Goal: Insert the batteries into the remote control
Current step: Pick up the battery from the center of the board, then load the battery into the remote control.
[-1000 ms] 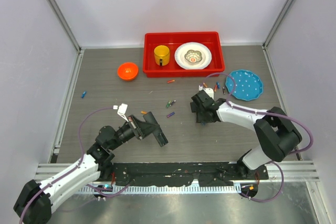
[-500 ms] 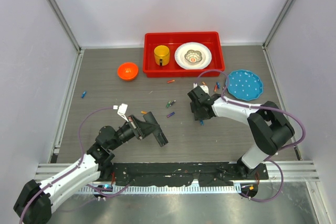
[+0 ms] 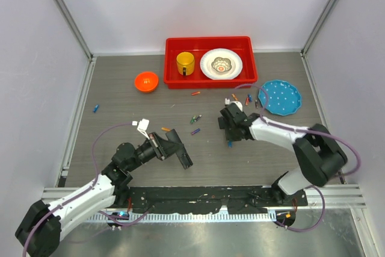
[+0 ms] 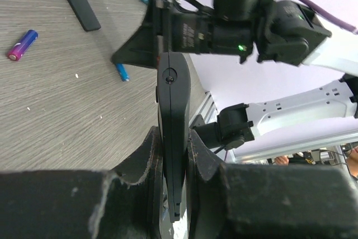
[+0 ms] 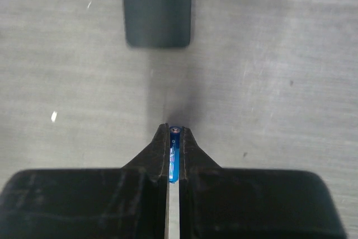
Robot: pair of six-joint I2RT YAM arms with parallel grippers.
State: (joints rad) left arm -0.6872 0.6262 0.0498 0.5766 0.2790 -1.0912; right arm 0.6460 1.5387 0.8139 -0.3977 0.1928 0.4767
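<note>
Most of battery [image 5: 174, 166] inside right tool [image 5: 174, 132]

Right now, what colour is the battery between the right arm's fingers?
Blue; the battery shows best in the right wrist view, pinched between the fingers.

From high at the near edge the top view looks down on the whole bench [image 3: 120, 94], which both wrist views see close up past the left pincer [image 4: 173, 149] and right pincer [image 5: 174, 135].
</note>
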